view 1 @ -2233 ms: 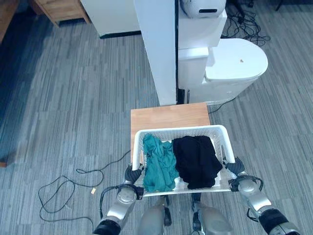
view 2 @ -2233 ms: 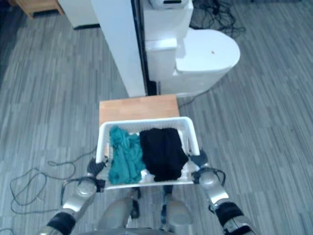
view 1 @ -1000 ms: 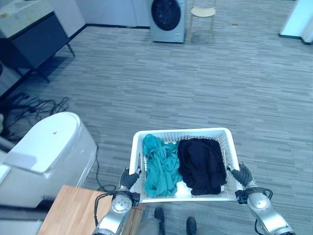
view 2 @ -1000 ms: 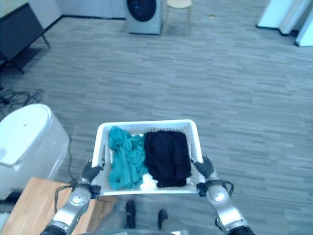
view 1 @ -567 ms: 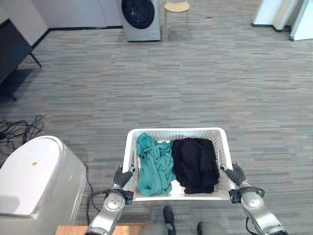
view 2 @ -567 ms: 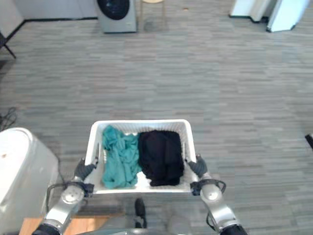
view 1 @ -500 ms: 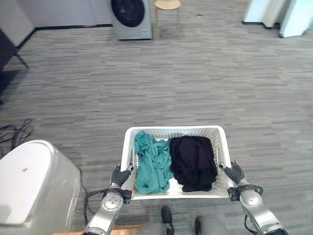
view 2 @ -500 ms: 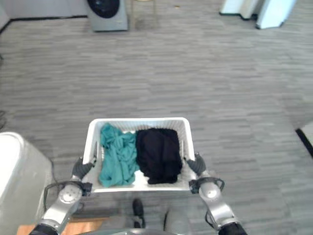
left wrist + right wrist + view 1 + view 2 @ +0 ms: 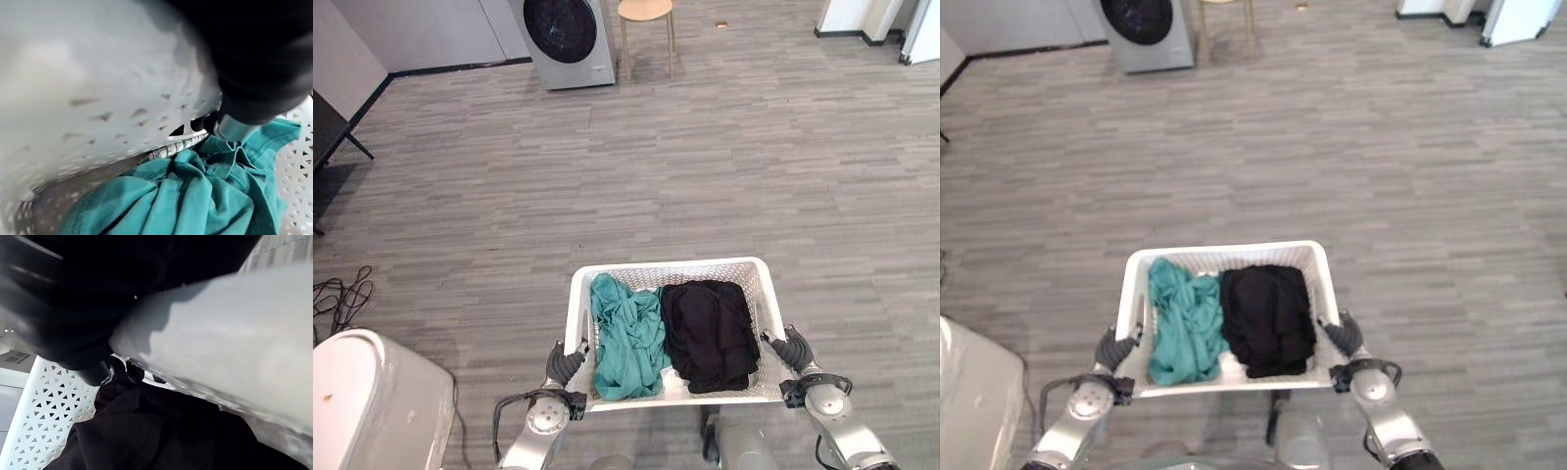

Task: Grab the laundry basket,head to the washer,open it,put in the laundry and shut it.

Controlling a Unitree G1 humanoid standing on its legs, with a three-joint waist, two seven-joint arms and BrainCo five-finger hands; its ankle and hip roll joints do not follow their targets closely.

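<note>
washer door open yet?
No, the washer stands far across the floor with its round dark door shut.

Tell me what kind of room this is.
Probably a laundry or utility area, perhaps a mock-up home: a front-loading washer against the far wall, a small stool beside it, and grey plank flooring throughout.

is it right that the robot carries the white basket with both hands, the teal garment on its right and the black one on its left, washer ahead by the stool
Not quite: the sides are swapped. In the left eye view the teal garment lies on the robot's left and the black garment on its right. The rest holds: the left hand and right hand carry the white basket, and the washer stands ahead beside the stool.
</note>
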